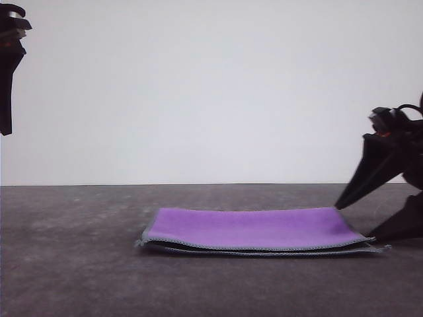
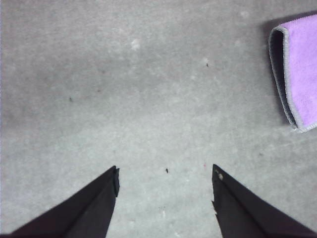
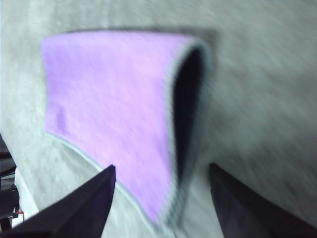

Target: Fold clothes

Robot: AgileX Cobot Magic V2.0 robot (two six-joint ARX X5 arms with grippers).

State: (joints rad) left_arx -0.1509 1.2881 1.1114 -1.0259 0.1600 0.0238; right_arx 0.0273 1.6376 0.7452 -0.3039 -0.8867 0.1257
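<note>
Front view: low, near table level, facing forward across the grey table (image 1: 79, 264) to a white wall (image 1: 211, 86); the folded cloth (image 1: 251, 228) lies mid-frame. Left wrist view: looking steeply down on bare table beside the cloth (image 2: 299, 69), over its spread fingers (image 2: 99, 203). Right wrist view: close and blurred, looking down over the cloth (image 3: 114, 109). All three views share the cloth and table.
</note>
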